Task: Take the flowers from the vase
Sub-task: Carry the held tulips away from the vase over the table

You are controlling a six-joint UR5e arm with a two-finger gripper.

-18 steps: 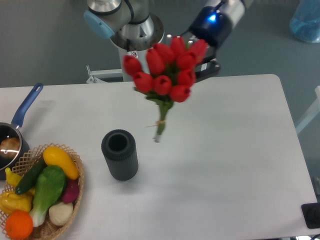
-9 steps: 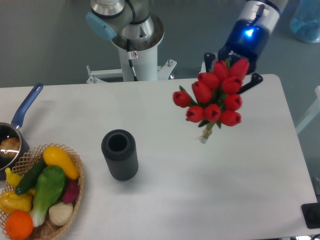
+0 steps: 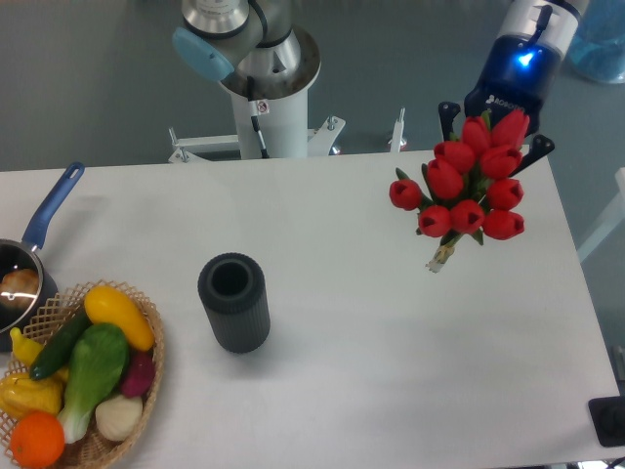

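- flowers (image 3: 467, 191) have slid further right vs half a sec ago, now up over the table's (image 3: 391, 371) right side, well apart from the vase (image 3: 234, 302)
- vase sits upright and empty, mouth open, so the pick itself looks done imo, just the carry-away left
- gripper (image 3: 491, 137) is behind the bunch at the far right table edge, blue light on its body. fingers mostly hidden by the buds, but the bunch hangs off the table w/ it, so I'd say it's clamped on the flowers
- stems poke down-left, buds tilted toward the cam, nothing touching the table afaict
- arm base (image 3: 259, 59) stays top centre. basket (image 3: 93, 376) of veg and saucepan (image 3: 24, 264) on the left, untouched
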